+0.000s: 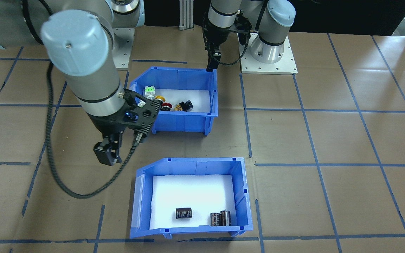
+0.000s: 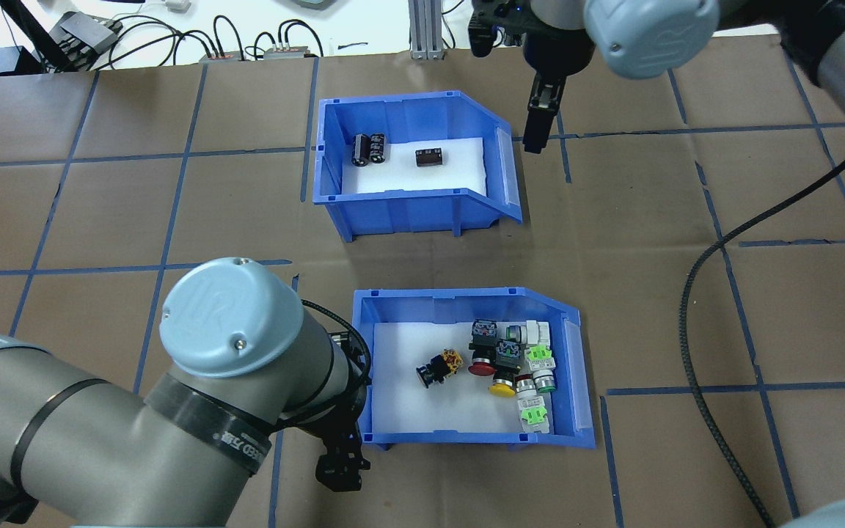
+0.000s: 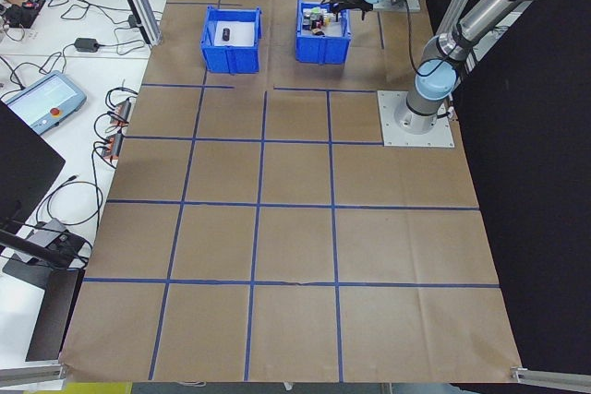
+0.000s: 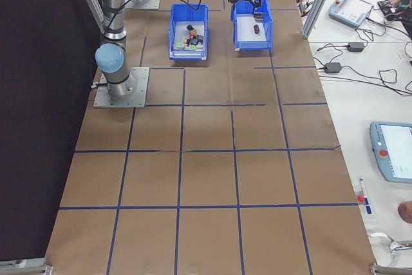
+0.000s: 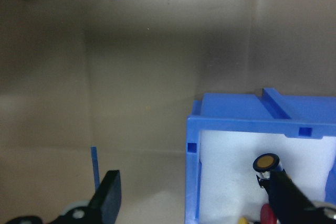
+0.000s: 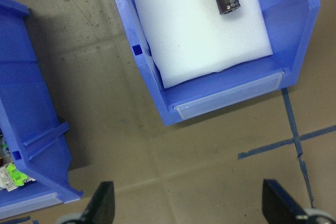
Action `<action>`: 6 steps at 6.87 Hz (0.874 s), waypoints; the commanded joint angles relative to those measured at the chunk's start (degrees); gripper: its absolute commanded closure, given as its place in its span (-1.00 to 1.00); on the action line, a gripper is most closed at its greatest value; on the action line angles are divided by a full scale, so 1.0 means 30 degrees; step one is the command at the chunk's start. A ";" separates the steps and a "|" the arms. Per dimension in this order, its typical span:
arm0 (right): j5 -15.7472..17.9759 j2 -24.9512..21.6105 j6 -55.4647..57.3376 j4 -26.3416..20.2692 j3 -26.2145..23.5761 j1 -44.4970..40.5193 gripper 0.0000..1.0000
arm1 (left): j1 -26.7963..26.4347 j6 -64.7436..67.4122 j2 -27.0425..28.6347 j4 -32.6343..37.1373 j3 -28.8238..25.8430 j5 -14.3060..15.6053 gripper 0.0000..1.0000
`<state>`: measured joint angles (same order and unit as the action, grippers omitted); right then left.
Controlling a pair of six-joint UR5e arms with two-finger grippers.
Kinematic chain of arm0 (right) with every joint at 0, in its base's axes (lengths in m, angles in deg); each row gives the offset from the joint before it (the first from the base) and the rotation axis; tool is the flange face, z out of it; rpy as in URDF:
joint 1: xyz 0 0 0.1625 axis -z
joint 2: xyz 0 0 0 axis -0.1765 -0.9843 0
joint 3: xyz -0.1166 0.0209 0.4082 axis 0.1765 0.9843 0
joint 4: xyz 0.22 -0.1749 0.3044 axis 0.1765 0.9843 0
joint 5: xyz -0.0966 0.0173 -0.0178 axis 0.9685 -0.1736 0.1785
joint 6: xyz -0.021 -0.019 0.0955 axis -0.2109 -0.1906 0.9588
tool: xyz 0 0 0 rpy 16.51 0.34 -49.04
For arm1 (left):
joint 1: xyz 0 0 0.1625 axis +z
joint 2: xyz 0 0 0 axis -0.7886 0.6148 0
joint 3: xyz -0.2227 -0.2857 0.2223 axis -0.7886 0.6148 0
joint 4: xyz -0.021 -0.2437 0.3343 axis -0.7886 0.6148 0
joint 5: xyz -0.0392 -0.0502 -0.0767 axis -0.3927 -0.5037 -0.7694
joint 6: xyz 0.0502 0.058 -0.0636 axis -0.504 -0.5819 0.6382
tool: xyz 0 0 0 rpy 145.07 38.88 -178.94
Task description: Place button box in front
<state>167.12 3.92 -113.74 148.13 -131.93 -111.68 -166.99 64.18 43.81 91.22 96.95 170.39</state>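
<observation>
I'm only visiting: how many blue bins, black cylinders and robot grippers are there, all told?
Blue plastic bins: 2, the blue plastic bin with coloured push-button switches and the blue plastic bin with black cylinders
Black cylinders: 3
Grippers: 2, the left gripper and the right gripper
Total: 7

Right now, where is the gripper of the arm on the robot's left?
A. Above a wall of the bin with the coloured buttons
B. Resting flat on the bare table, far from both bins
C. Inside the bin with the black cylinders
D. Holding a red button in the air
A: the left gripper is open, in the air above the wall of the button bin.
</observation>
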 commanded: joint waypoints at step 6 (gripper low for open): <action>0.0373 0.4278 -0.0018 0.5021 -0.0029 -0.5034 -1.00 | -0.3173 0.3095 0.3623 -0.3405 0.0159 -0.0132 -0.99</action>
<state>167.80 14.70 -113.82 161.73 -131.94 -125.38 -176.27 72.41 53.41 82.19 97.42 170.12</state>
